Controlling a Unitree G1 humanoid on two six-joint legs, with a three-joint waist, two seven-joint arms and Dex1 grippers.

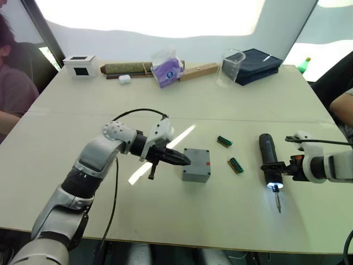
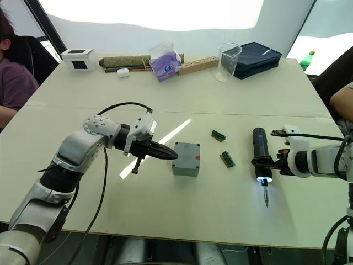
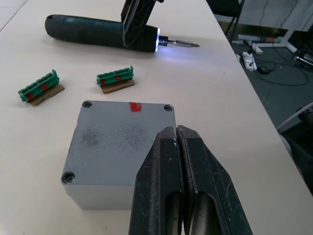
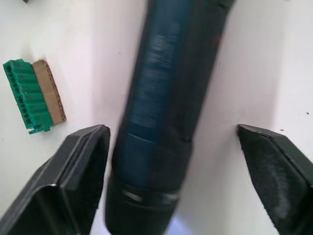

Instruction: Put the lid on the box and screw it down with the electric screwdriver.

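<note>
Stage of assembly, near to far. Nearest: electric screwdriver [image 1: 270, 163] lying flat on the table [image 1: 165, 221], tip light on, bit toward the near edge; right gripper [image 1: 280, 168] astride its barrel with fingers spread wide on either side, just letting go of it. At centre: one grey box [image 1: 196, 164] standing on the table, red mark showing, with the lid [image 3: 124, 129] apparently already seated on top, corner screws or holes visible; left gripper [image 1: 179, 159] with fingers pressed together, holding nothing, tips just at the box's left side. Judged done: lid placement. Judged left: letting go of the screwdriver; whether any corner screw is tightened cannot be told. Between box and screwdriver: two green terminal blocks [image 1: 224, 141]. Far edge: one clear beaker [image 1: 231, 65], one dark blue case [image 1: 257, 65], one white cube [image 1: 80, 65], one tissue pack [image 1: 166, 69].
</note>
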